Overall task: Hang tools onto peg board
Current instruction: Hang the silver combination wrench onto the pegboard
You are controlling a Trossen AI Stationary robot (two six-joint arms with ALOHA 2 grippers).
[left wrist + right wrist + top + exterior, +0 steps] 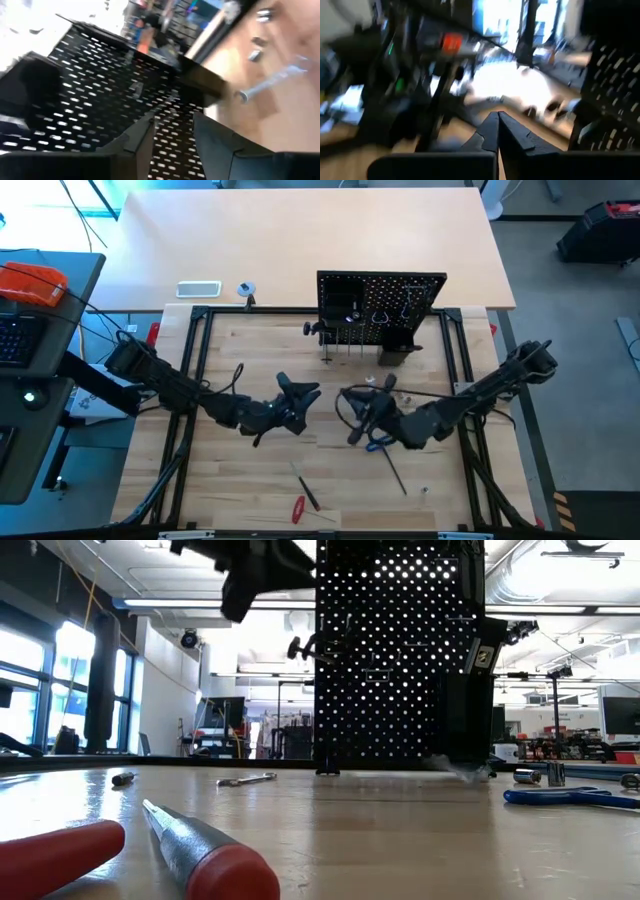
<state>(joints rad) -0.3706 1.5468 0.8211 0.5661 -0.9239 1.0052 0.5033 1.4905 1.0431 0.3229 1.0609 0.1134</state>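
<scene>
Claw work first: the left claw (300,395) hovers over the middle of the pale wooden worktop (250,480), its fingers (215,137) parted with nothing between them, facing the board. The right claw (352,402) hangs just beside it toward the right edge, fingers pressed shut on nothing I can see.

Largest of the task's things, the black perforated metal peg board (380,300) stands upright at the worktop's far edge, with wire hooks and a small black bin on it. It looks rigid and steady.

Below the right arm lies a blue-handled tool (378,445), with a thin dark rod (395,470) next to it. Two red-handled screwdrivers (298,507) lie close to the near edge. A silver wrench (245,779) lies nearer the board.

These tools are probably stiff, light and hard. Smooth steel shafts may slip, so the handle is the better hold, leaving the hanging end free.
</scene>
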